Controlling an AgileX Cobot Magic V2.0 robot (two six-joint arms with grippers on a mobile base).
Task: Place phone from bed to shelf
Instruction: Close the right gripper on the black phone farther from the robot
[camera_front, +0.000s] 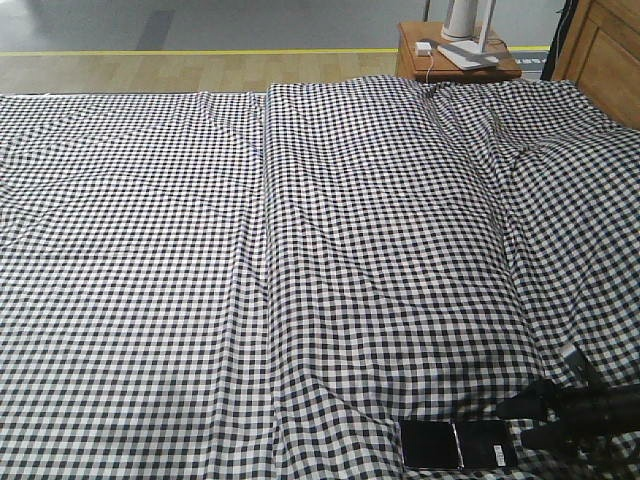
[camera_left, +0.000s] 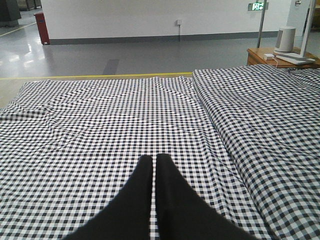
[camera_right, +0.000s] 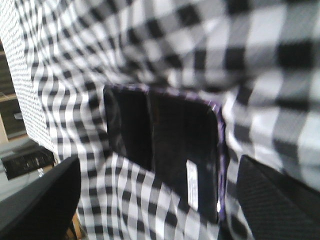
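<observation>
The black phone (camera_front: 457, 445) lies flat on the checked bed (camera_front: 300, 250) near its front edge, with a crease across its middle and a white sticker at its right end. My right gripper (camera_front: 521, 425) hovers at that right end, open. In the right wrist view the phone (camera_right: 170, 150) lies ahead between the two spread fingers (camera_right: 42, 200), partly covered by a fold of sheet, and the right gripper (camera_right: 157, 212) holds nothing. My left gripper (camera_left: 153, 161) is shut and empty above the sheet (camera_left: 100, 130), far from the phone. The shelf is out of view.
A small brown bedside table (camera_front: 455, 55) with a white device and a cable stands beyond the bed's far right corner, also in the left wrist view as the table (camera_left: 280, 55). Panelled wooden furniture (camera_front: 605, 55) is at the far right. A raised fold (camera_front: 265, 250) runs down the sheet.
</observation>
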